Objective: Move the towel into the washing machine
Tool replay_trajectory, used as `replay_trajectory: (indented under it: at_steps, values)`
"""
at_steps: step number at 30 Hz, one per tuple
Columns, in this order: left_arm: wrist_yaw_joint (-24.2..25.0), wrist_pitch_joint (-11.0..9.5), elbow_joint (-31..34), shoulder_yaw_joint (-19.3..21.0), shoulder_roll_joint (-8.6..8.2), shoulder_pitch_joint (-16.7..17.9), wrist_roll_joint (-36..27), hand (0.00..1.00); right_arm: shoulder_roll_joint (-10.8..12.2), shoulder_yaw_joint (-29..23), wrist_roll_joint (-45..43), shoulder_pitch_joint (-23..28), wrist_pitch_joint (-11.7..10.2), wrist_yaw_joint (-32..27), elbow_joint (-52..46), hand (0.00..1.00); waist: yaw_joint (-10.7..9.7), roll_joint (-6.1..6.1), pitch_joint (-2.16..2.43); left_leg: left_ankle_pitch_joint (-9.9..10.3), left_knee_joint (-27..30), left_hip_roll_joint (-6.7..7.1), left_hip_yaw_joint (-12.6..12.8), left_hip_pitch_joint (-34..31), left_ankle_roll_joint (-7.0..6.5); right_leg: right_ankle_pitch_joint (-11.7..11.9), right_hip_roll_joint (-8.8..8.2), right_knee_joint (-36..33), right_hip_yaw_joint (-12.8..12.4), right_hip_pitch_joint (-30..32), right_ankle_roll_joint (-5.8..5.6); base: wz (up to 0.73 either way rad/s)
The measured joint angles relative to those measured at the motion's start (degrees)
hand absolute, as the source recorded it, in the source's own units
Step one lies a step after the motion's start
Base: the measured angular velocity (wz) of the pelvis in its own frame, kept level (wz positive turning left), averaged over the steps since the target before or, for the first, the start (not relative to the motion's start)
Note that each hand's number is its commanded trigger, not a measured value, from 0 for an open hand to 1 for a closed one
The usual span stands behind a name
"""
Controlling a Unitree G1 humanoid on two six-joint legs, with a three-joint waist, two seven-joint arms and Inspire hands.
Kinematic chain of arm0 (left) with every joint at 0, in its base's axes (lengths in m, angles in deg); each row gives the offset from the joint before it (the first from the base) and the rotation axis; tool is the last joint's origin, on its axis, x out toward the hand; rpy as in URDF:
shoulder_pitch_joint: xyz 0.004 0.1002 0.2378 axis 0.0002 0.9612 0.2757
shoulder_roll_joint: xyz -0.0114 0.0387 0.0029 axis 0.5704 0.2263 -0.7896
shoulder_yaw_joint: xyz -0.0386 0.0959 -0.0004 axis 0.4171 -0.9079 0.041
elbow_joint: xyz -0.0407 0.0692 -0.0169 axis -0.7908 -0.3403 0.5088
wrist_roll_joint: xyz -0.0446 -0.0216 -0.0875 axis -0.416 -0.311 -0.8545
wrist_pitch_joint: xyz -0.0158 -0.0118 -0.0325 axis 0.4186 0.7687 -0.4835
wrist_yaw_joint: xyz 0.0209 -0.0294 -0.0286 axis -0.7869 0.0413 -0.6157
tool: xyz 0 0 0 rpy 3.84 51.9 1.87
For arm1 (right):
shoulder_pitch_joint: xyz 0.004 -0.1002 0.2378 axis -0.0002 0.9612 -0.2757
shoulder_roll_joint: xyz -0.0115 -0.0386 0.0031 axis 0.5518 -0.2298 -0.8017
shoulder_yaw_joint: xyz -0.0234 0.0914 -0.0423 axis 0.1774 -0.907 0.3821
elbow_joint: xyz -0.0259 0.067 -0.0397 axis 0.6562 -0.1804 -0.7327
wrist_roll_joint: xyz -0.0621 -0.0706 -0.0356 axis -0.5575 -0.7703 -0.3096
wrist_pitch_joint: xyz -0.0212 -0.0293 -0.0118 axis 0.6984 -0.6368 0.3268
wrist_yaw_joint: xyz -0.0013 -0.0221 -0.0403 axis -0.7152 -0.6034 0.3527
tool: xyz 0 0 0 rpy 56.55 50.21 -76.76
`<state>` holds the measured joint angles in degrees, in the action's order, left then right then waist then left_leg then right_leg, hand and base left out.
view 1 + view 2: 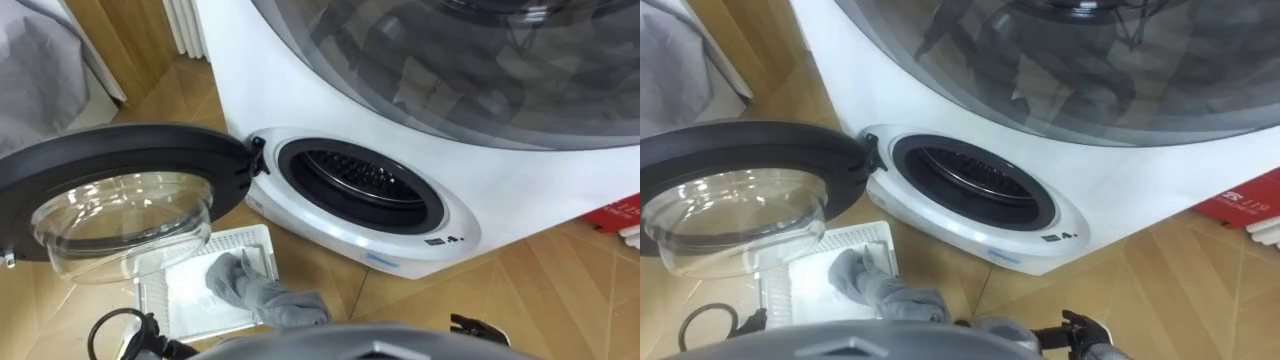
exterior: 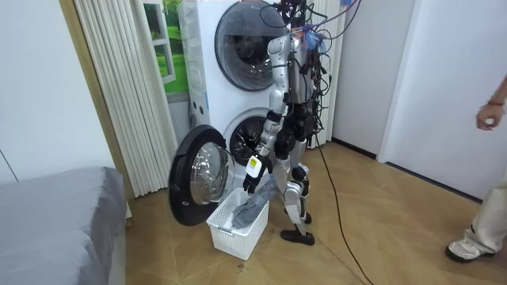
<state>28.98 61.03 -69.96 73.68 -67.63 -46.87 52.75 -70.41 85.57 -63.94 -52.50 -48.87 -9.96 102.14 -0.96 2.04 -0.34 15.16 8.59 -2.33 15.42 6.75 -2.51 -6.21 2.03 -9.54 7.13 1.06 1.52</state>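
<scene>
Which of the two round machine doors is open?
The lower door: it is swung out, beside the white basket. The upper door is shut flush against its machine.

From where I stand the robot is upright on both legs, its trunk straight and its shoulders level. Its left arm reaches down and a little forward of the hip, nearly straight at the elbow, and the left hand (image 2: 251, 180) at its end is empty, beside the towel (image 2: 257, 202). The right hand (image 1: 1077, 325) sits low and close in front of the body on its right side.
</scene>
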Motion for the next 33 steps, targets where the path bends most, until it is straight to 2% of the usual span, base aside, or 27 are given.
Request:
replay_trajectory:
  at_steps: [6, 12, 17, 21, 24, 27, 29, 30, 31, 33]
  values:
    - [0.1, -0.2, 0.0, -1.3, -0.18, -1.0, -0.1, 0.0, -0.5, 0.6, 0.1, -0.3, 0.0, 0.3, 0.2, 0.0, 0.7, -0.49, -0.18, 0.0, 0.0, -0.04, -0.5, -0.3, 0.01, 0.0, -0.04, 0.1, 0.9, 0.0, -0.01, 0.02]
    - [0.1, -1.3, 0.6, -3.5, -0.21, -2.1, -0.3, 0.0, -1.1, 1.7, 0.2, -0.9, -0.1, 0.6, 0.2, 0.0, 1.1, -0.95, -0.05, 0.0, 0.2, -0.04, -0.8, -1.4, 0.01, 0.0, -0.17, 0.1, 0.9, 0.8, -0.01, 0.02]
    - [0.3, -2.4, 0.6, -5.0, -0.16, -5.9, 0.0, 0.0, -1.8, 2.2, -1.1, -2.6, -0.2, 0.9, 0.3, 0.0, 0.7, -1.0, 0.11, -0.1, 2.2, 0.08, -1.7, -5.3, -0.12, 0.1, -0.82, -0.2, 2.4, 3.4, 0.09, 0.11]
    - [1.0, -2.8, 0.6, -6.2, -0.15, -8.0, 0.0, 0.0, -2.4, 2.2, -1.8, -4.1, -0.7, 1.5, 0.4, 0.0, -0.3, -1.38, 0.06, -0.2, 3.3, 0.12, -2.1, -8.2, -0.21, 0.2, -1.02, -0.6, 2.5, 6.1, 0.33, 0.04]
    - [1.2, -3.1, 0.4, -9.0, -0.26, -10.2, 0.0, 0.0, -2.8, 3.0, -1.8, -6.7, -1.0, 1.5, 2.7, 0.0, -0.4, -1.61, -0.1, -0.4, 4.3, 0.05, -2.1, -11.2, -0.2, 0.4, -1.12, -1.4, 2.4, 9.0, 0.67, -0.03]
    - [1.4, -4.5, -0.5, -13.0, -0.44, -13.2, 0.1, 0.0, -3.3, 4.6, -1.8, -9.5, -1.6, 1.2, 4.1, 0.0, -0.9, -2.13, -0.5, -0.8, 5.1, 0.02, -2.3, -14.7, -0.22, 0.9, -1.29, -1.7, 2.7, 12.2, 0.98, 0.04]
    - [1.3, -5.2, -2.6, -14.4, -1.21, -17.2, 1.0, 0.0, -3.7, 5.3, -1.8, -12.6, -1.7, 0.2, 5.1, 0.0, -1.1, -2.81, -1.35, -0.9, 6.8, 0.08, -2.2, -18.5, -0.28, 1.0, -1.76, -3.8, 2.6, 16.2, 1.01, -0.02]
    - [1.3, -5.3, -3.1, -14.7, -1.43, -18.2, 1.2, 0.0, -3.8, 6.0, -1.8, -13.3, -1.8, 0.0, 5.1, 0.0, -1.1, -3.0, -1.56, -0.9, 7.3, 0.07, -2.1, -19.4, -0.28, 1.0, -1.86, -4.3, 2.5, 17.2, 1.02, -0.08]
    - [1.3, -5.4, -3.4, -15.5, -1.64, -19.7, 1.2, 0.0, -4.2, 6.3, -1.8, -15.1, -1.9, -0.1, 5.2, 0.0, -1.6, -3.23, -2.13, -0.9, 8.2, 0.05, -1.8, -21.5, -0.29, 0.9, -2.09, -5.8, 2.3, 19.7, 1.04, -0.08]
    - [1.2, -5.5, -4.2, -17.2, -1.7, -22.4, 1.4, 0.0, -4.0, 7.3, -1.7, -17.9, -2.1, -0.6, 5.7, 0.0, -2.1, -3.24, -2.82, -1.1, 9.2, 0.15, -1.6, -24.6, -0.56, 0.9, -2.48, -8.1, 2.2, 23.6, 1.13, -0.05]
